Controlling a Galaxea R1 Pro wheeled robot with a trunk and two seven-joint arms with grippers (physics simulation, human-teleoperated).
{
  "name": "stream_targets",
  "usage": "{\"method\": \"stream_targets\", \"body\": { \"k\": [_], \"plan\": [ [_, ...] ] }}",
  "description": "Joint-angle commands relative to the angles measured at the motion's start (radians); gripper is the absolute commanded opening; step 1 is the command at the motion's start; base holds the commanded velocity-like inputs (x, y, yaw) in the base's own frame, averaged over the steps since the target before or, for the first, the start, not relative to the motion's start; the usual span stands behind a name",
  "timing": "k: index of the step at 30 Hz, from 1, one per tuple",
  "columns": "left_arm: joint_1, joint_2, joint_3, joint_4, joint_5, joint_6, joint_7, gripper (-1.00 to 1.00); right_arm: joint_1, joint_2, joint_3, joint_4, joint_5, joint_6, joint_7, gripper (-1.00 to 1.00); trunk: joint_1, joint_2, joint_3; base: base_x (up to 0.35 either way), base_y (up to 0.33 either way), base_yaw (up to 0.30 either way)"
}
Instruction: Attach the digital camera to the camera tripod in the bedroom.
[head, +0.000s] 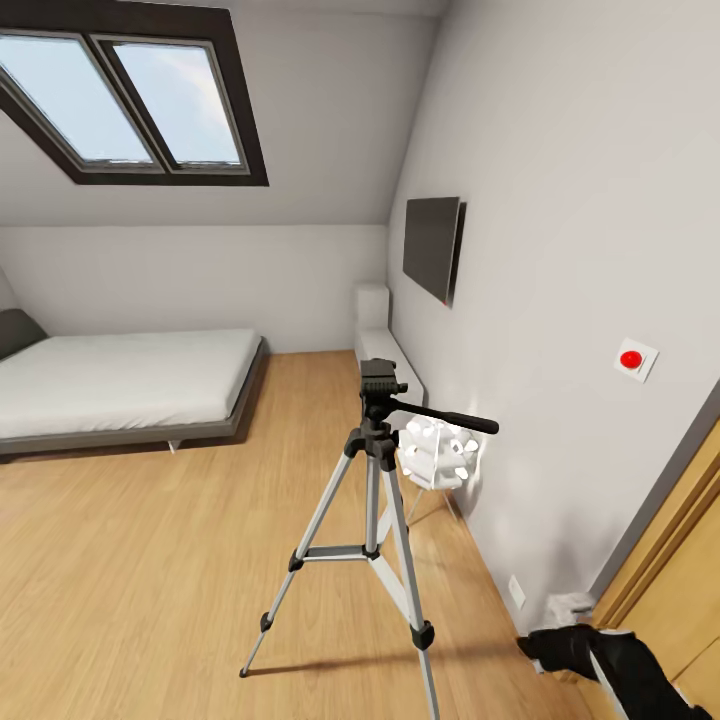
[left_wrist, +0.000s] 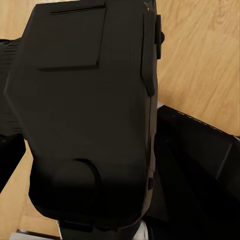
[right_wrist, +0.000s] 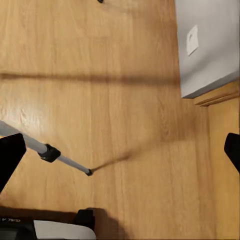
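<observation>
- While you read the left wrist view, note that the digital camera (left_wrist: 90, 115) sits close before the lens as a chunky, angular black body with a flat panel and a rounded bump. The left gripper (left_wrist: 92, 150) holds it, with dark fingers (left_wrist: 9, 100) against its flanks, above the light wood floor (left_wrist: 200, 60).
- You find the camera tripod (head: 372, 500) standing upright on the floor (head: 150, 560) near the middle of the head view. Its three silver-grey legs are spread, its black head (head: 380, 383) is bare on top, and its thin black pan handle (head: 447, 416) points toward the right-hand wall (head: 570, 200).
- Your right gripper (right_wrist: 120, 155) hangs over the floor with its jaws spread wide. One black fingertip (right_wrist: 10, 160) shows at each side edge of the right wrist view, and nothing lies between them.
- Below that gripper you see one tripod leg (right_wrist: 35, 145) with its black collar and foot tip, well apart from the fingers, and its long shadow on the boards.
- Your right arm (head: 620, 665) shows black at the lower right corner of the head view, near the wall and a wooden door (head: 680, 590).
- Behind the tripod stands a white perforated object (head: 437, 452), close to the wall.
- Farther out you see the bedroom: a low bed (head: 120, 385) with a white mattress on the left, a dark-framed double skylight (head: 130, 100) in the sloped ceiling, a flat black screen (head: 432, 245) on the right wall, and a red wall button (head: 631, 360) nearer the door.
- A white wall socket (right_wrist: 192, 40) sits low on the wall.
</observation>
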Motion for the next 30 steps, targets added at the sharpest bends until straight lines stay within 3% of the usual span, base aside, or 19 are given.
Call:
{"method": "stream_targets", "body": {
  "k": [1, 2, 8, 10, 14, 16, 18, 19, 24, 30],
  "plan": [
    [-0.001, 0.0, -0.008, 0.0, 0.009, 0.0, -0.002, -1.0, 0.0, 0.004, 0.0, -0.086, -0.006, 0.047, 0.021, 1.0, 0.0, -0.002, -0.002, 0.0, 0.0, 0.0],
    [-0.001, -0.001, -0.008, 0.0, 0.01, 0.0, -0.002, -1.0, 0.0, 0.007, 0.002, -0.165, -0.024, 0.092, 0.04, 1.0, 0.0, -0.002, -0.002, 0.0, 0.0, 0.0],
    [-0.001, -0.002, -0.008, 0.0, 0.012, -0.001, -0.002, -1.0, 0.002, 0.01, 0.006, -0.372, -0.062, 0.253, 0.136, 1.0, 0.0, -0.002, -0.002, 0.0, 0.0, 0.0],
    [-0.001, -0.002, -0.007, 0.0, 0.012, -0.001, -0.002, -1.0, -0.006, 0.01, 0.008, -0.423, -0.068, 0.327, 0.214, 1.0, 0.0, -0.002, -0.002, 0.0, 0.0, 0.0],
    [-0.001, -0.003, -0.007, 0.0, 0.012, -0.001, -0.002, -1.0, -0.017, 0.012, 0.015, -0.477, -0.067, 0.379, 0.362, 1.0, 0.0, -0.002, -0.002, 0.0, 0.0, 0.0],
    [-0.001, -0.003, -0.007, 0.0, 0.012, -0.001, -0.002, -1.0, -0.018, 0.013, 0.035, -0.497, -0.063, 0.388, 0.423, 1.0, 0.0, -0.002, -0.002, 0.0, 0.0, 0.0],
    [-0.001, -0.003, -0.007, 0.0, 0.013, -0.001, -0.002, -1.0, -0.02, 0.014, 0.097, -0.508, -0.058, 0.393, 0.466, 1.0, 0.0, -0.002, -0.002, 0.0, 0.0, 0.0],
    [-0.001, -0.003, -0.007, 0.0, 0.013, -0.001, -0.002, -1.0, -0.02, 0.017, 0.144, -0.511, -0.055, 0.395, 0.479, 1.0, 0.0, -0.002, -0.002, 0.0, 0.0, 0.0],
    [-0.001, -0.003, -0.007, 0.0, 0.013, -0.001, -0.002, -1.0, -0.02, 0.023, 0.212, -0.512, -0.053, 0.396, 0.488, 1.0, 0.0, -0.002, -0.002, 0.0, 0.0, 0.0],
    [-0.001, -0.003, -0.007, 0.0, 0.013, -0.001, -0.002, -1.0, -0.02, 0.026, 0.219, -0.51, -0.052, 0.395, 0.486, 1.0, 0.0, -0.002, -0.002, 0.0, 0.0, 0.0]
  ]
}}
